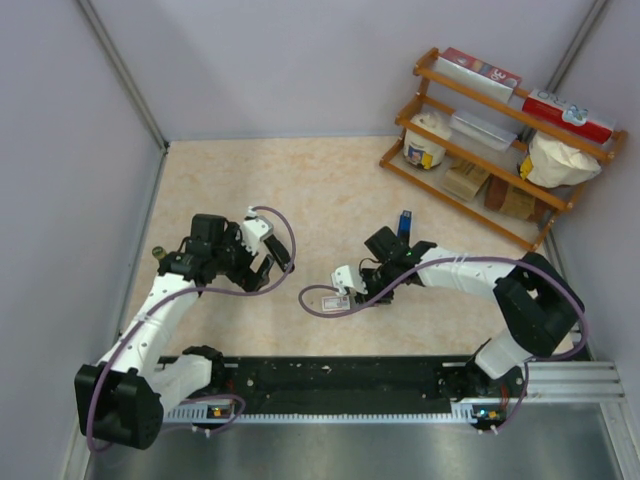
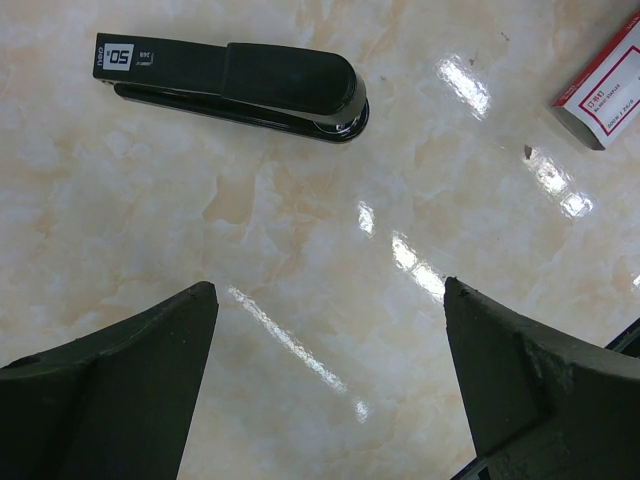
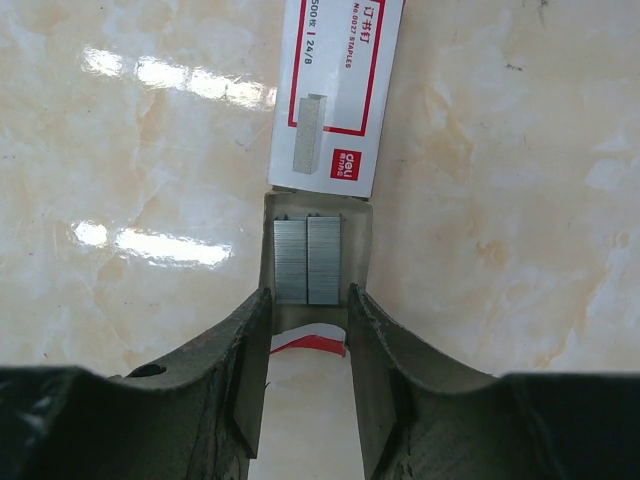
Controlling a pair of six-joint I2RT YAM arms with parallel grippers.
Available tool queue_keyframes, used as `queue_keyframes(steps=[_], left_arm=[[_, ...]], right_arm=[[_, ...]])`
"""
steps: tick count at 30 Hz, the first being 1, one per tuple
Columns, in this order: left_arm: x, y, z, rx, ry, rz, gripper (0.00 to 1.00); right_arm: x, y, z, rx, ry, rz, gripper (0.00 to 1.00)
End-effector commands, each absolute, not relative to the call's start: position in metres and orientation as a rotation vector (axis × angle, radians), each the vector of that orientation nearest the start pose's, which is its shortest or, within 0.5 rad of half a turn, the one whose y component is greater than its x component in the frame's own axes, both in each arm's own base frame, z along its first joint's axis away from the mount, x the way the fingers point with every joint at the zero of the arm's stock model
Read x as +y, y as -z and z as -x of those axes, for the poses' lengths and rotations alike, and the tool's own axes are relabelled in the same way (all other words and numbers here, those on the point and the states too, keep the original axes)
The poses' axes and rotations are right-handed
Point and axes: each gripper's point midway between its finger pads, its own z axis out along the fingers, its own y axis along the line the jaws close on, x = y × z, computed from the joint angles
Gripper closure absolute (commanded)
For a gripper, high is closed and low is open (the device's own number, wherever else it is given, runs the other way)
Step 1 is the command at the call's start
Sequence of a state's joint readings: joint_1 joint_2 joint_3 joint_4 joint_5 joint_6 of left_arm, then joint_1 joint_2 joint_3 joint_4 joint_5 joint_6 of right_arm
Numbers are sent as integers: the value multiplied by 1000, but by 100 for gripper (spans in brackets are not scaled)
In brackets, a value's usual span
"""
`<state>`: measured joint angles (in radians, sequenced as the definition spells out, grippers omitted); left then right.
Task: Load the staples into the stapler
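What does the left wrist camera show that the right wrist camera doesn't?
Only the left wrist view shows the black stapler, lying closed on the table, with the left gripper hanging above it, fingers wide apart. Only the right wrist view shows the staples: two grey strips lying side by side in the tray slid out of the box, which the right gripper pinches from both sides. Both views show the white staple box with red print and the same marbled tabletop.

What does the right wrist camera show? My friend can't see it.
Right gripper pinches a cardboard tray holding two grey staple strips, slid out of its white-and-red box, on a marbled table.
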<state>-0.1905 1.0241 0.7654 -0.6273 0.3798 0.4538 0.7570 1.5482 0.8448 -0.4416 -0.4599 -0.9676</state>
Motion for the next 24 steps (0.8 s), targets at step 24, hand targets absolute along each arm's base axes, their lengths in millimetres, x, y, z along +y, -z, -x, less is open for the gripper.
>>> queue_keyframes(steps=[24], left_arm=[[-99, -133, -258, 2170, 340, -897, 1]], right_arm=[[269, -28, -200, 1566, -511, 2103, 61]])
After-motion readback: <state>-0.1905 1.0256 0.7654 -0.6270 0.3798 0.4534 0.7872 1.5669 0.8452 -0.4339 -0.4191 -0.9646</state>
